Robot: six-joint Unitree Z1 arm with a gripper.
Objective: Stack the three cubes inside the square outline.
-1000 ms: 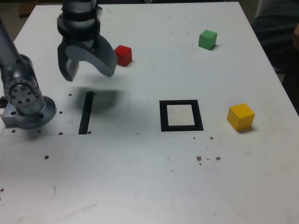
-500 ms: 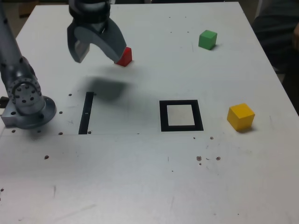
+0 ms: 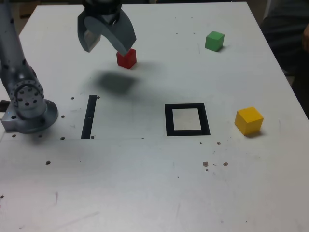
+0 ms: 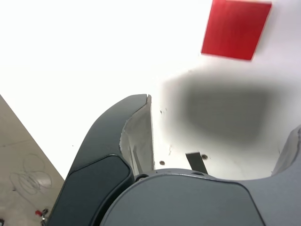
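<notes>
White bench (image 3: 120, 183), small dark specks on top. Red cube (image 3: 126, 59) sits on it, near pincer (image 3: 107, 51). Pincer wide open, holds nothing. Cube looks light and stiff, maybe a bit slippery; flat sides, so best squeeze two facing sides at middle. Hard to tell from view what it is made of. Count: one red cube, one green cube (image 3: 215, 41), one yellow cube (image 3: 249, 121); three in all. One black square outline (image 3: 206, 119), no cube inside. One black strip (image 3: 89, 117).

Likely a robotics lab: arm (image 3: 21, 82) bolted beside taped markings (image 3: 204, 120).
</notes>
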